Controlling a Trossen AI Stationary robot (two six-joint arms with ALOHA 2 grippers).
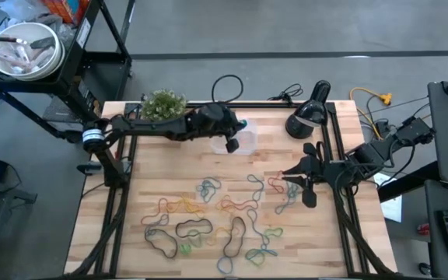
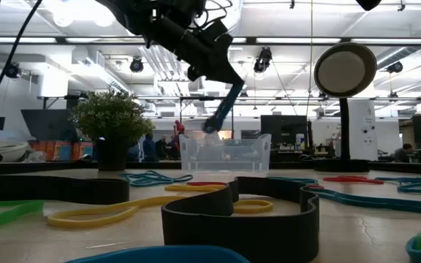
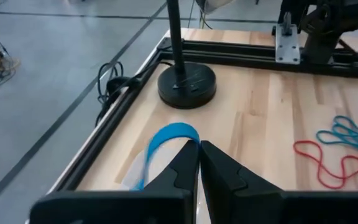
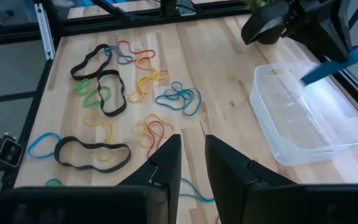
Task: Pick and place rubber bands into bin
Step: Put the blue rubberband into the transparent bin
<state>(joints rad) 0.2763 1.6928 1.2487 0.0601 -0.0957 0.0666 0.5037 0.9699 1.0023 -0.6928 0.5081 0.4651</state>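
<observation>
**A:** From above, what's listed?

**B:** Wooden tabletop (image 1: pixel 286 241). Left tool (image 1: pixel 232 142) reaches over the clear bin (image 1: pixel 243 138) at the far edge, beside a small plant (image 1: pixel 162 103). Rubber bands (image 1: pixel 208 222) lie scattered across the near half of the tabletop. Right tool (image 1: pixel 292 177) hovers above the bands on the right side. Black lamp (image 1: pixel 308 117) stands at the far right corner.

**A:** Table-level camera?

**B:** Bin (image 2: pixel 225 154) stands on the tabletop, plant (image 2: pixel 111 123) to its left. Left tool (image 2: pixel 212 126), angled down just above the bin's rim, is clenched on a blue band (image 2: pixel 224 108). Another blue band (image 2: pixel 240 215) sits closest to the lens.

**A:** Left wrist?

**B:** Fingers (image 3: pixel 219 171) pressed together, grasping the blue band (image 3: pixel 166 140). Lamp base (image 3: pixel 187 85) beyond; red band (image 3: pixel 325 165) off to one side.

**A:** Right wrist?

**B:** Right tool (image 4: pixel 191 158) part open, nothing between its fingers. Bands (image 4: pixel 123 99) loose on the wood; bin (image 4: pixel 303 118) apart from them, the blue band (image 4: pixel 334 65) hanging over it.
</observation>
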